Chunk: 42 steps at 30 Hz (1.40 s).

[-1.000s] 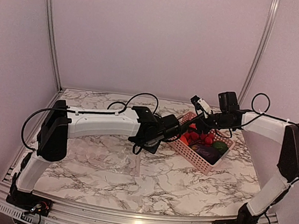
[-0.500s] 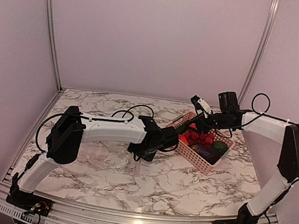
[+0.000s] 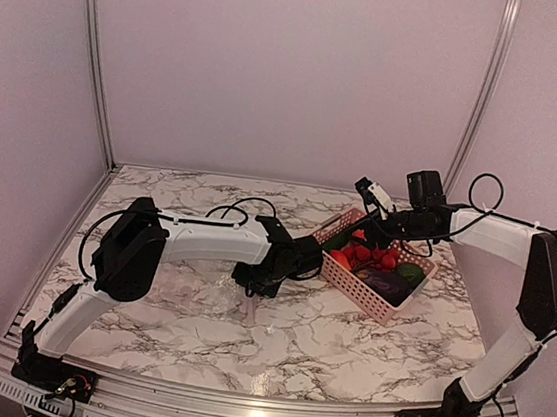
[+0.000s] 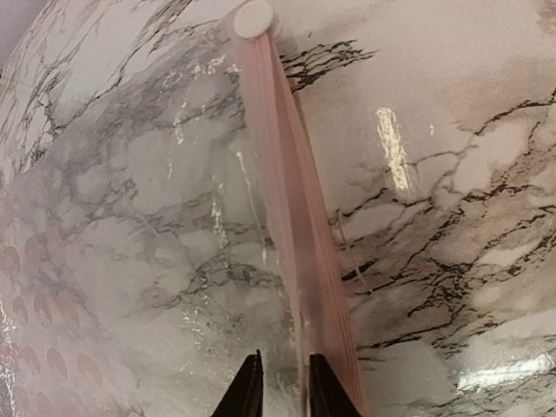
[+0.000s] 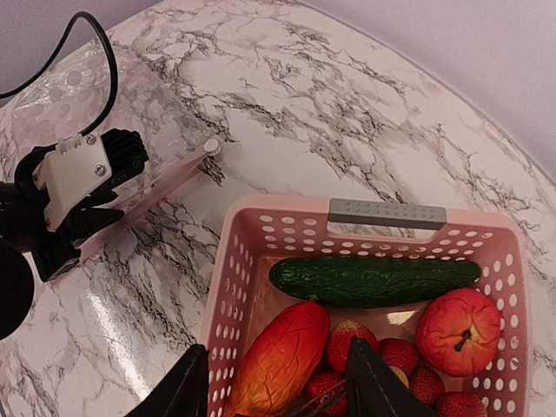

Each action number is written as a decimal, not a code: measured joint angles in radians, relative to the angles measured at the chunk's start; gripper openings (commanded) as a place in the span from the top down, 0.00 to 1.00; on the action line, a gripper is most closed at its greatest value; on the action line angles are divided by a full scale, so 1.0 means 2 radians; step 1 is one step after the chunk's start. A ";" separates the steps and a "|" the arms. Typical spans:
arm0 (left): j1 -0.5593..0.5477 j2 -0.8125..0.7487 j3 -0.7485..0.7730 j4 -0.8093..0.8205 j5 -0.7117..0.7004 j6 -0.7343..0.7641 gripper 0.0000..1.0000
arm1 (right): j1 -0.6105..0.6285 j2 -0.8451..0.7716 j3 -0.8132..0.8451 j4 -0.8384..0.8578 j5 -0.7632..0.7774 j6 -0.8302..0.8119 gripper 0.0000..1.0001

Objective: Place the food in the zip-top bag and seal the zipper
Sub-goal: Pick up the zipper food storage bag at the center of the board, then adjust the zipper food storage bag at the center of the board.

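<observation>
Between left fingers [image 4: 246,395], narrowly apart, gripping nothing: zipper [image 4: 287,200] edge | stiff straight pinkish strip, crinkly clear zip-top bag [image 4: 156,243], marble surface [image 4: 452,217] | right fingers [image 5: 187,391] open, empty

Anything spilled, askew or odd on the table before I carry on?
Nothing stands out. All the food, the cucumber included, sits inside the pink basket; the zip-top bag lies flat on the table, its pink zipper straight, with the left fingers partway along it.

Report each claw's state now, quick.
Left claw: jaws nearly together at the zipper; grip cannot be told.
Right claw: open, empty, above the pink basket.
</observation>
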 measured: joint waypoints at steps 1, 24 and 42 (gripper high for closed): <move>0.001 0.000 0.000 -0.001 -0.002 0.001 0.91 | 0.000 0.000 0.000 0.000 0.000 0.000 0.49; -0.005 -0.227 -0.094 0.067 -0.070 -0.006 1.00 | 0.099 0.067 0.129 -0.042 -0.095 0.112 0.29; -0.024 -0.296 -0.206 0.172 -0.066 -0.030 1.00 | 0.161 0.124 0.157 -0.031 -0.136 0.226 0.37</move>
